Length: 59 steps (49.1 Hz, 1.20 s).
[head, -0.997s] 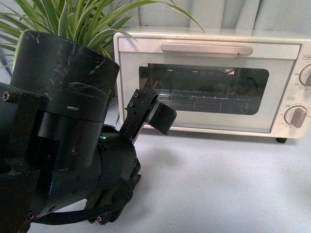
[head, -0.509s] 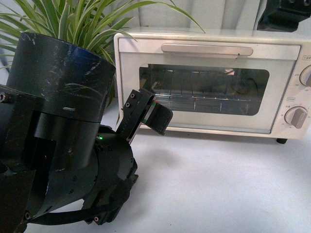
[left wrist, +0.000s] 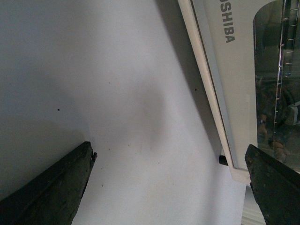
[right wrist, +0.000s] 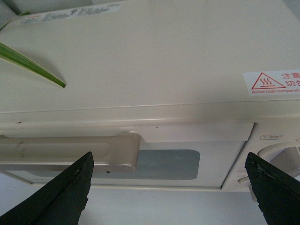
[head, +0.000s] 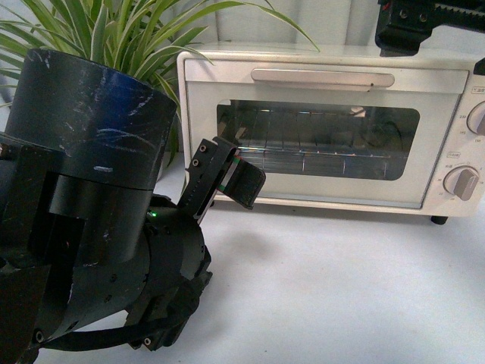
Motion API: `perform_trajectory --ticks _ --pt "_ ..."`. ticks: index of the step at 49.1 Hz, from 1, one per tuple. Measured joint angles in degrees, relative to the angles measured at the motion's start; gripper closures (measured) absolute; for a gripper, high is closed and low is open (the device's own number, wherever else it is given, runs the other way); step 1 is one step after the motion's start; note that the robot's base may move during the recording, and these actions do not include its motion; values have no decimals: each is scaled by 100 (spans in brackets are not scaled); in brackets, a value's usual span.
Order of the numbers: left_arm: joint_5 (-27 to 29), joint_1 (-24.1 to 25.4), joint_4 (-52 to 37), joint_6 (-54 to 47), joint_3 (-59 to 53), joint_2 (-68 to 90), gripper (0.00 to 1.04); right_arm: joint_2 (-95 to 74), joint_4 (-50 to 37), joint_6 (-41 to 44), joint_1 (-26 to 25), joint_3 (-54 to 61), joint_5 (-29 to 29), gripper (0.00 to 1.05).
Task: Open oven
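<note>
Though unseen frontally, warning sticker (right wrist: 274, 82) atop oven (right wrist: 140, 61) in R-wrist view; L hand (left wrist: 168, 154), R hand (right wrist: 168, 159) released.

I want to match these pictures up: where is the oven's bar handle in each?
Front view: handle across the oven door's top edge.
Left wrist view: not in it.
Right wrist view: handle just under the oven's roof panel.
Shared landmark: the door's glass window, in all three.

The oven (head: 326, 129) (cream-white, boxy) stands upright on the tabletop (head: 341, 288). Its door (head: 318, 191) is shut. A pale bar handle (head: 323, 77) spans the door's top edge, a wire rack (head: 318, 159) shows through the glass, and two knobs (head: 461, 183) sit at the right.
</note>
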<state>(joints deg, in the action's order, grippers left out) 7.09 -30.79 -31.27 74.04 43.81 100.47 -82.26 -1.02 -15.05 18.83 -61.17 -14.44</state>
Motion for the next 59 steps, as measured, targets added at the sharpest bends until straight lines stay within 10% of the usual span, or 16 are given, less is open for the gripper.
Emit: perform_trajectory --ticks 59 --pt "-17 116 -24 2 -107 -66 6 -52 -20 175 238 361 68 9"
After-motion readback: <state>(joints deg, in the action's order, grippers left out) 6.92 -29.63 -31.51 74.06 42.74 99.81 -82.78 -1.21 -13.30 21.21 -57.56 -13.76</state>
